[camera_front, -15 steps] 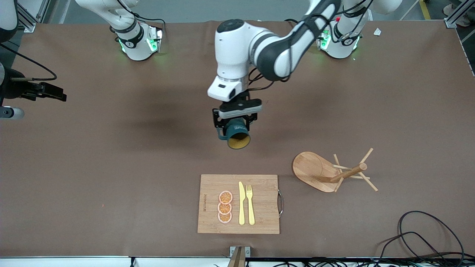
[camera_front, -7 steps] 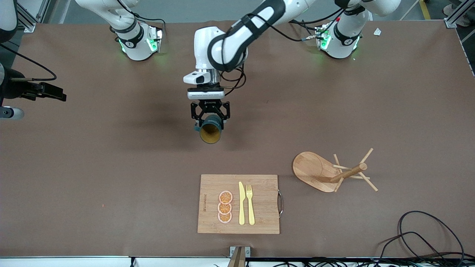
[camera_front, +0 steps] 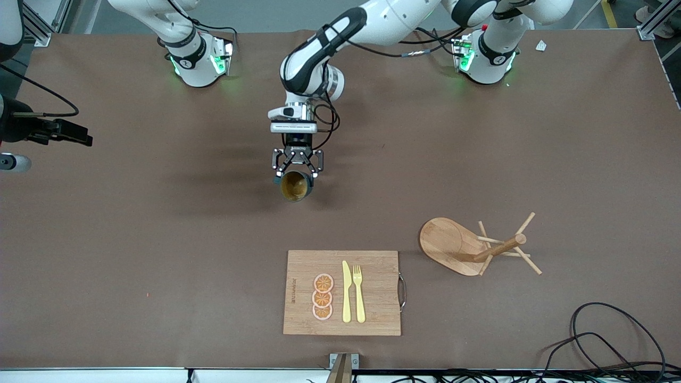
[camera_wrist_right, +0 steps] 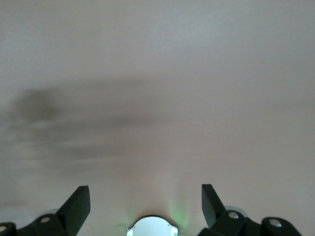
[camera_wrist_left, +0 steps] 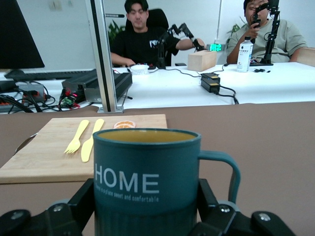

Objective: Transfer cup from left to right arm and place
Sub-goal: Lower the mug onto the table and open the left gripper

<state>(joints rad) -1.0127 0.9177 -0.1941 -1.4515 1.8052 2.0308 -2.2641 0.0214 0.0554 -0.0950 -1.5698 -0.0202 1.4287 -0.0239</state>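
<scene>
We see the table (camera_front: pixel 159 255), covered in brown, spanning the whole front view. The left arm (camera_front: pixel 372 21) reaches from its base toward the table's middle. The right arm (camera_front: pixel 159 21) waits up near its own base, and its gripper shows at the left edge of the front view.

Next in size, the board (camera_front: pixel 342 292) lies at the table's near edge. The rack (camera_front: pixel 473 246) stands upright on its base, toward the left arm's end of the table and slightly farther from the camera than the board.

The left gripper (camera_front: pixel 297 173) hangs over bare table, between the bases and the board, its fingers clamped on the cup (camera_front: pixel 295 186). In the left wrist view the cup (camera_wrist_left: pixel 147 182) sits between the fingers (camera_wrist_left: pixel 81 204), handle to one side, the word HOME on its wall.

In the right wrist view the right gripper (camera_wrist_right: pixel 145 206) has its fingers (camera_wrist_right: pixel 76 206) spread wide apart, with nothing between them.

Smallest, on the board lie a knife (camera_front: pixel 346 291), a fork (camera_front: pixel 359 292) and three orange slices (camera_front: pixel 322 297).
</scene>
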